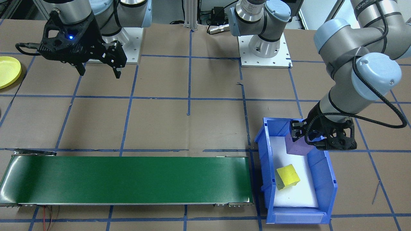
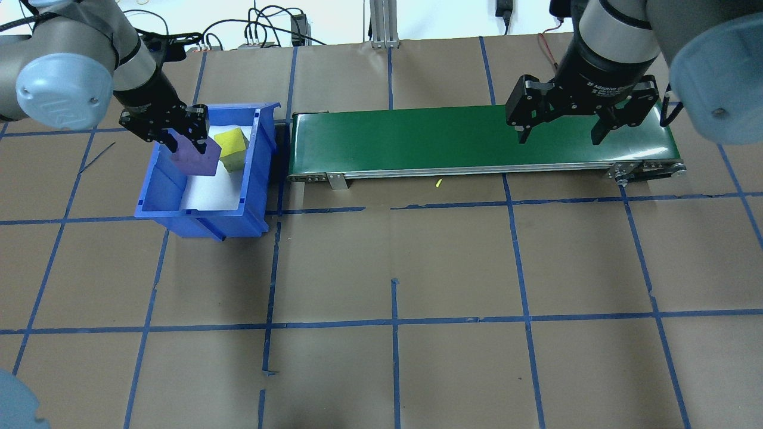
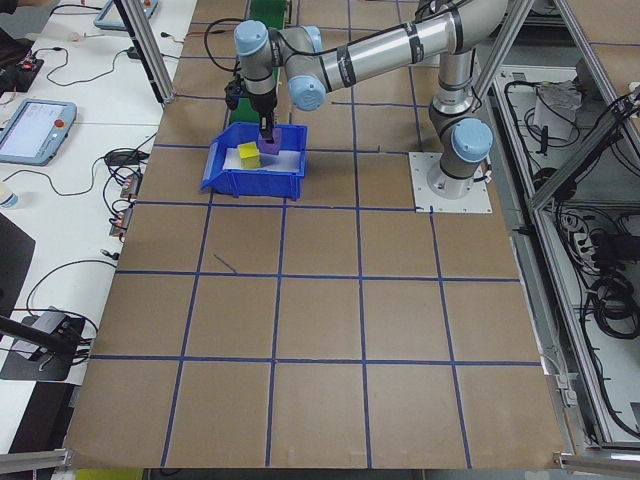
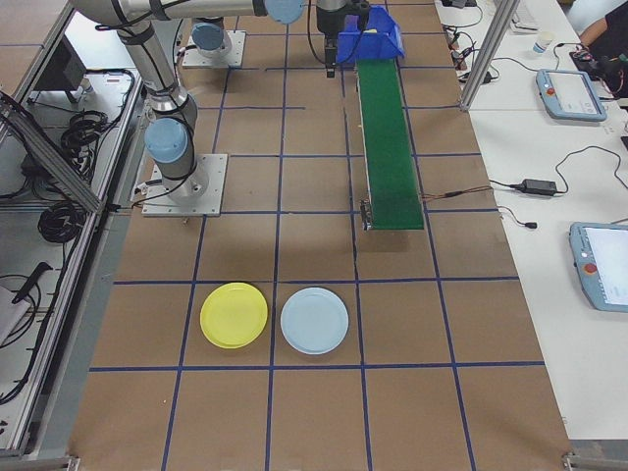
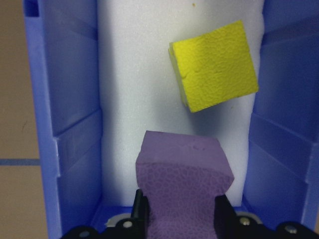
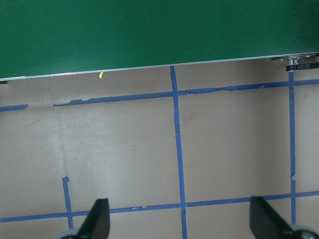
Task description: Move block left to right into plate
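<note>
A purple foam block (image 5: 182,186) sits between the fingers of my left gripper (image 5: 179,211), which is shut on it above the blue bin (image 2: 161,205). The same purple block (image 1: 297,147) shows near the bin's back end, and from overhead (image 2: 194,158). A yellow block (image 5: 214,64) lies tilted on the bin's white floor, also seen as the yellow block (image 1: 287,176). My right gripper (image 2: 559,132) hangs open over the table beside the green conveyor belt (image 2: 477,140), holding nothing. The yellow plate (image 4: 234,315) lies on the table past the belt's end, its edge showing as the yellow plate (image 1: 8,71).
A pale blue plate (image 4: 314,321) lies beside the yellow one. The blue bin (image 1: 326,179) butts against the conveyor's end (image 1: 249,179). Blue tape lines grid the brown table (image 2: 393,298). A small yellow scrap (image 2: 438,184) lies in front of the belt.
</note>
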Tool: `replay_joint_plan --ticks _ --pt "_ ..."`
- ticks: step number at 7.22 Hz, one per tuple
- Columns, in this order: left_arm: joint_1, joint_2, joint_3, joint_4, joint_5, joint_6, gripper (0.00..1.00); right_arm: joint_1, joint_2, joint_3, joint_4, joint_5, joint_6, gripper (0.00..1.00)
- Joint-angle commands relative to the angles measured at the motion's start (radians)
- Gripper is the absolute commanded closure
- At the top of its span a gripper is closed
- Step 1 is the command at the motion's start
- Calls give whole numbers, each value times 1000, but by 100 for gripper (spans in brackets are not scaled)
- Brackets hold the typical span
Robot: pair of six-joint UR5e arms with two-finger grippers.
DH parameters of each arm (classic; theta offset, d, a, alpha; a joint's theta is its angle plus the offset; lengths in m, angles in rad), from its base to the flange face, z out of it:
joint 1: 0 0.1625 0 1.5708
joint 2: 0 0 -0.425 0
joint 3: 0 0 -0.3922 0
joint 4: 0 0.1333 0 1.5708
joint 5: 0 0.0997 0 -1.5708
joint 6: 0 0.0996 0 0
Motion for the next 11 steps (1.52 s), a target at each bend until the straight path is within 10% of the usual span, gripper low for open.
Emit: replay_joint_plan --ticks 1,9,11 --pt "-111 -2 57 -8 -4 -144 98 2 0 0 -2 1 0 0" --pt "-285 -223 87 259 -10 -266 92 2 2 1 0 1 0 0" --pt "-286 -224 77 262 -10 -257 5 2 2 1 0 1 0 0"
